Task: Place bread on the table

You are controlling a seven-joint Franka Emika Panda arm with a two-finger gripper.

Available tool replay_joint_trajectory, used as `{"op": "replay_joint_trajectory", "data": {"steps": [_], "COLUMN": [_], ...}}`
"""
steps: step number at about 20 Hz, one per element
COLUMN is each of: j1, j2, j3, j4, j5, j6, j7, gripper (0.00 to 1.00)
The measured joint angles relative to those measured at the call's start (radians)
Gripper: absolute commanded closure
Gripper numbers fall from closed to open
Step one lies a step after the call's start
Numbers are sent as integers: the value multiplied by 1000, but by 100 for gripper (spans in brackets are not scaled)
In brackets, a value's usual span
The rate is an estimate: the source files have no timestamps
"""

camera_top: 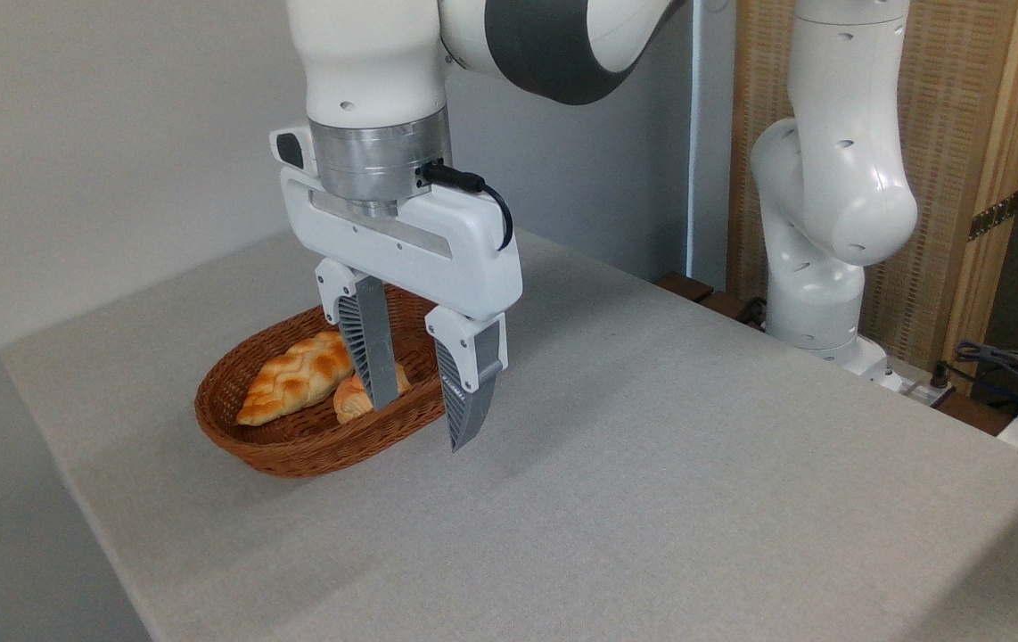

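A: Camera view: the gripper (420, 423) is held wide apart, nothing in it, so the bun can be grabbed.
B: Bun (350, 399) is kept in basket (295, 450) w/ long loaf (295, 377), not on table (652, 464) yet.

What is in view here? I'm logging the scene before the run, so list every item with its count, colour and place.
table: one, light grey, fills the foreground.
wicker basket: one, brown, oval, on the table's left part.
braided loaf: one, golden, lying in the basket, left side.
bread: one small bun, golden-orange, in the basket beside the loaf, partly hidden behind a finger.
cables and plugs: several, dark, past the table's right edge.
woven panel with wood frame: one, tan, back right.
wall: pale grey, behind.
arm: one, white and grey, base at back right.
gripper: one, white with grey fingers, open, above the basket's right rim.
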Motion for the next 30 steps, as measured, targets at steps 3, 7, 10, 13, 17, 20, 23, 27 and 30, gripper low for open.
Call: {"op": "replay_joint_trajectory", "data": {"steps": [3, 7, 10, 13, 17, 20, 23, 27, 30], "j1": [0, 0, 0, 0, -8, -39, -101, -181, -241], "j2": [-9, -29, -31, -31, -30, -28, -13, 18, 56], "j3": [0, 0, 0, 0, -4, -15, -21, -23, -32], "j4": [1, 1, 1, 1, -1, -11, -18, -22, -25], "j5": [0, 0, 0, 0, -1, -2, -2, -2, -2], "j6": [0, 0, 0, 0, -1, -2, -2, -2, -9], "j7": [0, 0, 0, 0, 0, 0, 0, -1, -2], "gripper": [0, 0, 0, 0, 0, 0, 0, 0, 0]}}
